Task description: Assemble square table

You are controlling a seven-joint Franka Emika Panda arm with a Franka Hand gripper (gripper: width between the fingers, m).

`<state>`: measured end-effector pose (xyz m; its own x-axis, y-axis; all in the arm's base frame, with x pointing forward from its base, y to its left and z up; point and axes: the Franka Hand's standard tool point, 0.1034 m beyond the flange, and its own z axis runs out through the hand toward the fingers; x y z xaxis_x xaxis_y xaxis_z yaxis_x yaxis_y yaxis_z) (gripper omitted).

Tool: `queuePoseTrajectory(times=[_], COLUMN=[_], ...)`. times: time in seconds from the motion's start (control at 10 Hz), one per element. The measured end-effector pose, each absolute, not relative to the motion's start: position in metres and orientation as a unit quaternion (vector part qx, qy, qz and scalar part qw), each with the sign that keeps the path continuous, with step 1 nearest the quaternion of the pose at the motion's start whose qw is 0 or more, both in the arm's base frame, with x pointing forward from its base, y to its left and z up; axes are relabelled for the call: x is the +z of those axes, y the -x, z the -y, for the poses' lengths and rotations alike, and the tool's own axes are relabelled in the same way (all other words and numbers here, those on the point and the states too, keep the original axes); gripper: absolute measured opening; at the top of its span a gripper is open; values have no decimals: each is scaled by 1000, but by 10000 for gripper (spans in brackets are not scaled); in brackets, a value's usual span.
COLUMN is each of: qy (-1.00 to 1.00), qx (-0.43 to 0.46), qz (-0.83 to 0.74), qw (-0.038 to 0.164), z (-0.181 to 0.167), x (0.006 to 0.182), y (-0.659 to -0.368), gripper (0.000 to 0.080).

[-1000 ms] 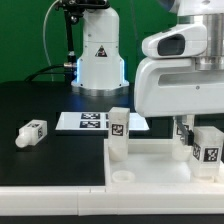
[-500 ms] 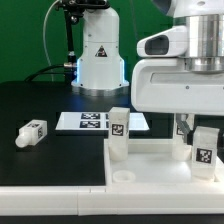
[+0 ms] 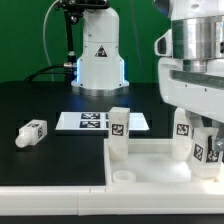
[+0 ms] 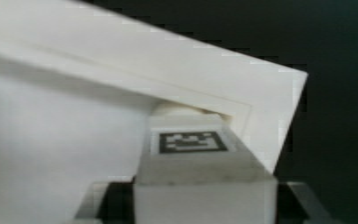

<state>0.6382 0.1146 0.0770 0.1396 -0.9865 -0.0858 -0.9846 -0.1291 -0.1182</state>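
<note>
The white square tabletop (image 3: 150, 160) lies tray-like at the front of the exterior view's right. One tagged leg (image 3: 118, 135) stands upright in its far left corner, and an open socket (image 3: 121, 175) shows at its near left corner. My gripper (image 3: 203, 140) hangs over the tabletop's right side, shut on another tagged leg (image 3: 209, 150) that stands upright there. In the wrist view this leg (image 4: 194, 160) sits between my fingers (image 4: 105, 200) at a corner of the tabletop (image 4: 140, 100). A third leg (image 3: 32, 131) lies loose on the black table at the left.
The marker board (image 3: 92, 121) lies behind the tabletop. The arm's white base (image 3: 100, 55) stands at the back. A second tagged white face (image 3: 183, 132) shows beside the held leg, partly hidden by my hand.
My hand has turned about its vertical axis over the right-hand leg and shows a narrower side. The leg has stayed at the same spot on the tabletop.
</note>
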Motion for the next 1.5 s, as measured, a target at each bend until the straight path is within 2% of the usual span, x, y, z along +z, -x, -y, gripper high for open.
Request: queuePoseTrajectory(times=[0.2,0.3,0.4,0.5,0.6,0.7,0.9,1.0,1.1,1.3,1.4,1.5], qy=[754,780,831,891,923,931,950,968,988,988,989,984], qx=[-6,-10,-17,-35,-43,-45,-49,-53,-59,-57,-57,-55], qz=[-653,-622,-553,-448,-377,-357,-302,-240,-140,-135,-134,-166], qw=[74,70,66,67,66,64,60,54,38,39,39,43], z=[-115,-114,-113,-110,-108,-108,-107,-108,-111,-113,-113,-114], x=[77,76,77,78,78,78,78,78,75,72,72,71], y=[-638,-638,-638,-642,-644,-644,-644,-644,-646,-646,-646,-645], gripper=[287,367,515,606,606,641,647,647,649,649,514,514])
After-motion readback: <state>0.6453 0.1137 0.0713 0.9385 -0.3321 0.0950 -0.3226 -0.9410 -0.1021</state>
